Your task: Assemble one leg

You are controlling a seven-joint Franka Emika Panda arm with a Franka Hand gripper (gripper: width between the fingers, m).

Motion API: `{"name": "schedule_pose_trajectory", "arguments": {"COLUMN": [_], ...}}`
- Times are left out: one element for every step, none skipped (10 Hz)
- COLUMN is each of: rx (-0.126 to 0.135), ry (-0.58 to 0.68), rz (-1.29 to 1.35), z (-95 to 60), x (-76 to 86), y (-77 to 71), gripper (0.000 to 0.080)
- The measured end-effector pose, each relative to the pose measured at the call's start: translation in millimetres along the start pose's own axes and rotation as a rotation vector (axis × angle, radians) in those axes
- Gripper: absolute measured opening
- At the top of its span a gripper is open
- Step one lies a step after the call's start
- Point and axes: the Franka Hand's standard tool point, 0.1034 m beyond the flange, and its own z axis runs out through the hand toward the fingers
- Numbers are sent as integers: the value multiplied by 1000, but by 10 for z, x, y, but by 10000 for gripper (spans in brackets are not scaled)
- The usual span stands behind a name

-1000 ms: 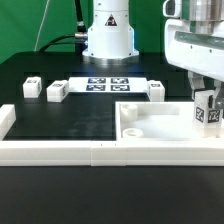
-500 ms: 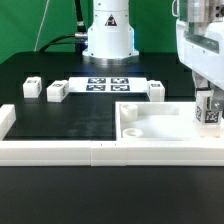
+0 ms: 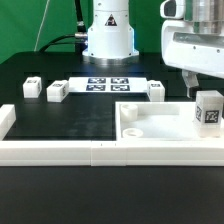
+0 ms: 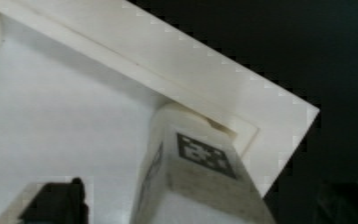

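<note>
The leg [image 3: 209, 110], a small white post with a black-and-white tag, stands upright on the near right corner of the large white panel [image 3: 155, 128]. My gripper [image 3: 205, 86] is above it with its fingers clear of the leg. In the wrist view the leg [image 4: 208, 165] stands between the fingers [image 4: 55, 203], and a gap shows between the finger and the leg. The jaws are open and hold nothing. The panel's corner [image 4: 247, 95] lies just beyond the leg.
Three more small white legs lie on the black table: two at the exterior view's left [image 3: 31, 87] [image 3: 56, 92] and one behind the panel [image 3: 154, 91]. The marker board [image 3: 108, 85] lies in front of the robot base [image 3: 108, 40]. A white rail [image 3: 60, 150] runs along the front.
The gripper has let go of the leg. The leg stays standing on the panel's right corner.
</note>
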Motion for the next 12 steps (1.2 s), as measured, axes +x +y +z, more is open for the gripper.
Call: {"name": "schedule_pose_trajectory", "arguments": {"rx": [-4, -6, -7, -7, -5, 2, -5, -17, -22, -25, -26, -26], "ry": [5, 7, 8, 9, 12, 27, 33, 41, 43, 42, 42, 42], "rz": [-106, -218, -327, -407, -543, -656, -762, -908, -985, -1081, -1118, -1119], "z": [1, 2, 1, -3, -6, -9, -12, -18, -23, -22, -24, -24], "x": [-14, -16, -13, 0, 16, 20, 26, 44, 58, 87, 107, 106], "y": [-5, -5, -5, -4, -5, -27, -29, -29, -26, -14, -5, -6], "gripper": [648, 649, 649, 649, 649, 649, 649, 649, 649, 649, 649, 649]}}
